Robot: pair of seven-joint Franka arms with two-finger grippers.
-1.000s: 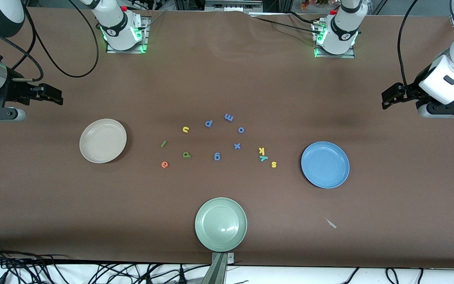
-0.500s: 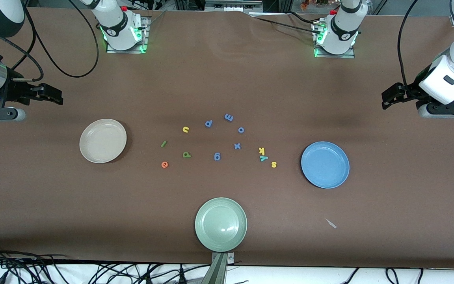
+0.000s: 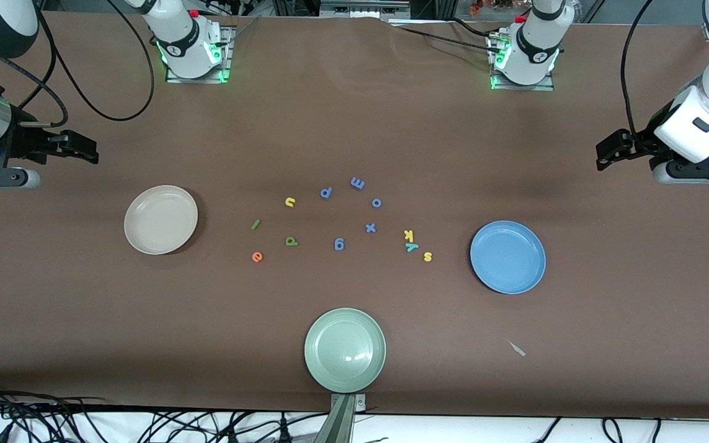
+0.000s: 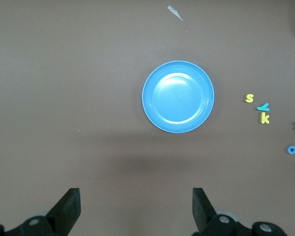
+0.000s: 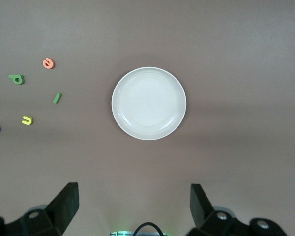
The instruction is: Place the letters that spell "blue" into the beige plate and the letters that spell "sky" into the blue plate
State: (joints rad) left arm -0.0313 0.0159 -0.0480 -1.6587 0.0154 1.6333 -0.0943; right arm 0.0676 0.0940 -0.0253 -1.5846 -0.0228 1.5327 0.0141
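Brown table; both pincers gape empty; left pincer above blue plate; right pincer above beige plate.

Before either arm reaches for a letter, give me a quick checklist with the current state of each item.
1. Left gripper open, up over bare table at its own end: ok.
2. Right gripper open, up at its own end: ok.
3. Beige plate empty: ok.
4. Blue plate empty: ok.
5. Olive p, green l, yellow u, orange e lying apart: ok.
6. Yellow s, yellow k, teal y spaced for a clean pinch: not ok, y and k crowd together.
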